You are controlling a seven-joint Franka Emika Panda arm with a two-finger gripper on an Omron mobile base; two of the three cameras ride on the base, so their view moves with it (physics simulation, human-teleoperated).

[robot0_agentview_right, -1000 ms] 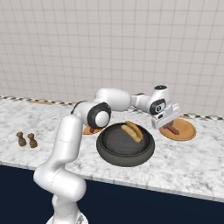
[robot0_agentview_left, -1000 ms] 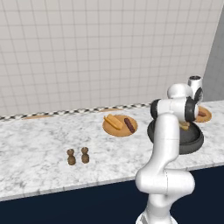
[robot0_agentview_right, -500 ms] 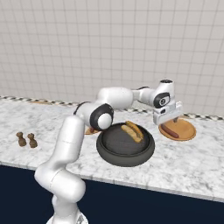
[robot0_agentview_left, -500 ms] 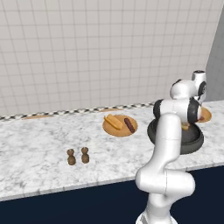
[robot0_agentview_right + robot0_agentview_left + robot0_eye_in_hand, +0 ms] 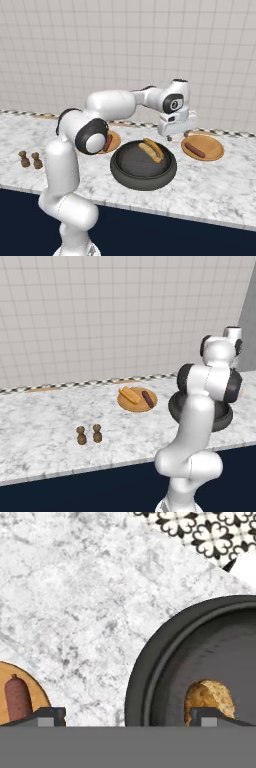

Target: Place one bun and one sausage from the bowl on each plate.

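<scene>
One plate (image 5: 137,400) is seen in the left base view already bearing a bun (image 5: 129,394) and a sausage (image 5: 148,399). In the right base view, the second plate (image 5: 213,151) holds only a sausage (image 5: 194,149), the gripper (image 5: 177,135) hanging empty, fingers spread, between it and the bowl (image 5: 143,166). In the hand view, the remaining bun (image 5: 208,698) lies in the bowl; a grasp on it is judged next.

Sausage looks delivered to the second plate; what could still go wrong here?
The last tan bun lies against the dark round bowl's far wall, so the open gripper might clip the thick rim. Placing it could also nudge the brown sausage off the flat orange-brown plate.
</scene>
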